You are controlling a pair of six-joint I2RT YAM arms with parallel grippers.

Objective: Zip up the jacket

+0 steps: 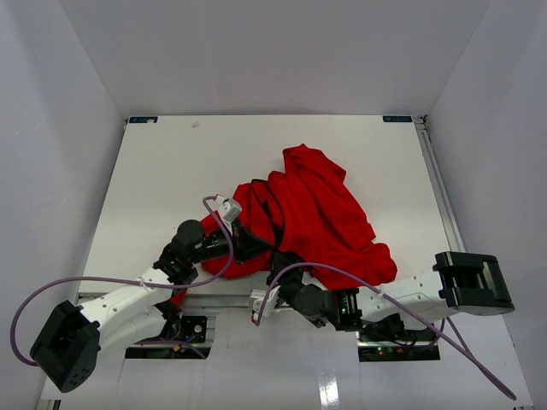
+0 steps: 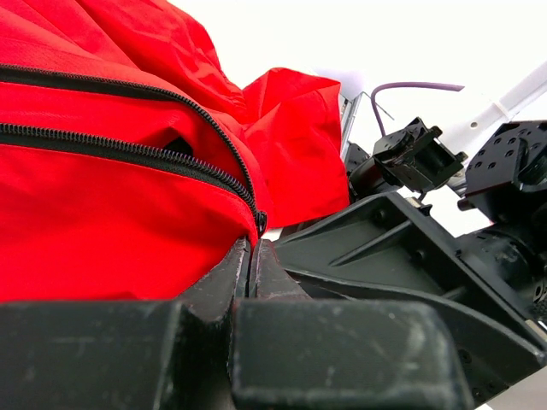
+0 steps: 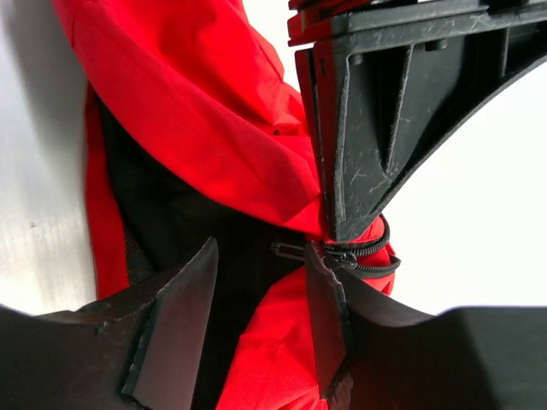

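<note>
The red jacket (image 1: 316, 205) lies crumpled in the middle of the table. My left gripper (image 1: 250, 245) is at its near left hem; in the left wrist view the left gripper (image 2: 250, 256) is shut on the jacket (image 2: 102, 213), just below where the two rows of the dark zipper (image 2: 128, 149) meet. My right gripper (image 1: 284, 286) is close beside it. In the right wrist view the right gripper (image 3: 256, 316) stands open, with red fabric and the dark lining between its fingers. The zipper pull (image 3: 291, 249) lies just above the gap, next to the left gripper's finger (image 3: 376, 128).
Grey walls enclose the white table (image 1: 171, 171) on three sides. A metal rail (image 1: 440, 188) runs along its right edge. Purple cables (image 1: 85, 282) loop from both wrists near the arm bases.
</note>
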